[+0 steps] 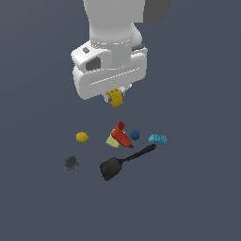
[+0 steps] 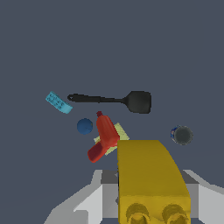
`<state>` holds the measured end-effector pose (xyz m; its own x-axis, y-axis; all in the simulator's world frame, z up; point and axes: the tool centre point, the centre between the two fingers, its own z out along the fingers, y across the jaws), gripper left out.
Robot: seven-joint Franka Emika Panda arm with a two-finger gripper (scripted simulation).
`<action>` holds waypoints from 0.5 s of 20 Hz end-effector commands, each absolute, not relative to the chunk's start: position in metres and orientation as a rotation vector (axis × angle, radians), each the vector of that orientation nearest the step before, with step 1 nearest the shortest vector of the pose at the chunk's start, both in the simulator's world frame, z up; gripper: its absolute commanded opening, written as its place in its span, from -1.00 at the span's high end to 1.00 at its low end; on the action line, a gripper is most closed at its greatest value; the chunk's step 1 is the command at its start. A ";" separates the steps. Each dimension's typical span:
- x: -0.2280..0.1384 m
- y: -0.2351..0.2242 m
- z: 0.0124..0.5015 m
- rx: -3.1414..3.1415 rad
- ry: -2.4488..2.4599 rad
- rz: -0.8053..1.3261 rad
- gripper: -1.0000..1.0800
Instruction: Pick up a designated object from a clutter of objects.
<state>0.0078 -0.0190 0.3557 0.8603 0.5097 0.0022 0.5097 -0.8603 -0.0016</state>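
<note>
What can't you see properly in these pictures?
- Yellow block: exterior view, its sides are partly hidden by the gripper; wrist view, its end is cut by the edge.
- Pale yellow-green block: mostly covered by the red bottle-like piece in both views.
- Dark round disc: too small for detail.

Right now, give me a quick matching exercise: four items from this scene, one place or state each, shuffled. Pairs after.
Items:
1. yellow block
2. black spatula
3. cyan brick
4. dark disc

Places/states:
A. farthest toward the exterior view's left
B. held in the gripper, off the floor
C. farthest toward the exterior view's right
D. lies nearest the exterior camera, below the red piece

Pairs: 1-B, 2-D, 3-C, 4-A
</note>
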 end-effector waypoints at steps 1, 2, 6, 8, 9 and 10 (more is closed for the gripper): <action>0.007 -0.032 0.374 -3.027 -0.831 -0.001 1.00; 0.007 -0.036 0.379 -3.028 -0.831 -0.001 1.00; 0.008 -0.050 0.398 -3.029 -0.831 0.000 1.00; 0.008 -0.054 0.404 -3.029 -0.830 0.000 1.00; 0.008 -0.056 0.406 -3.029 -0.830 0.000 1.00; 0.009 -0.057 0.407 -3.029 -0.830 0.000 1.00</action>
